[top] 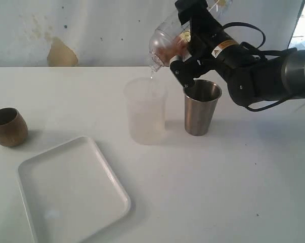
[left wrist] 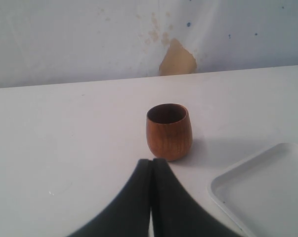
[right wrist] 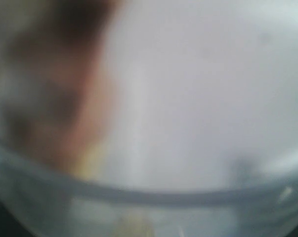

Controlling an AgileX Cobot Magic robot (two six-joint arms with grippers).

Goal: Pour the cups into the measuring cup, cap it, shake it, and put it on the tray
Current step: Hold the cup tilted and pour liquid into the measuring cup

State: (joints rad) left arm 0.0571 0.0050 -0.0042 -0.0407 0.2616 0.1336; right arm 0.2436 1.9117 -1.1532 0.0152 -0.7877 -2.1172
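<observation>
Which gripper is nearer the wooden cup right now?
Left. The left gripper, shut, is held in the air well back from the wooden cup, not touching. The right gripper is far across the table, raised above the steel tumbler, holding a tilted clear tumbler.

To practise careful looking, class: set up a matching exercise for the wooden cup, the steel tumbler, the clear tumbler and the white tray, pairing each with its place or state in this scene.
Things:
1. wooden cup
2. steel tumbler
3. clear tumbler
4. white tray

Places or states:
A. tilted in the air, mouth over the frosted cup
B. upright, just right of the frosted cup
C. lying flat, nearest the exterior camera
D. upright, alone at the far left of the exterior view

Pairs: 1-D, 2-B, 3-A, 4-C
</observation>
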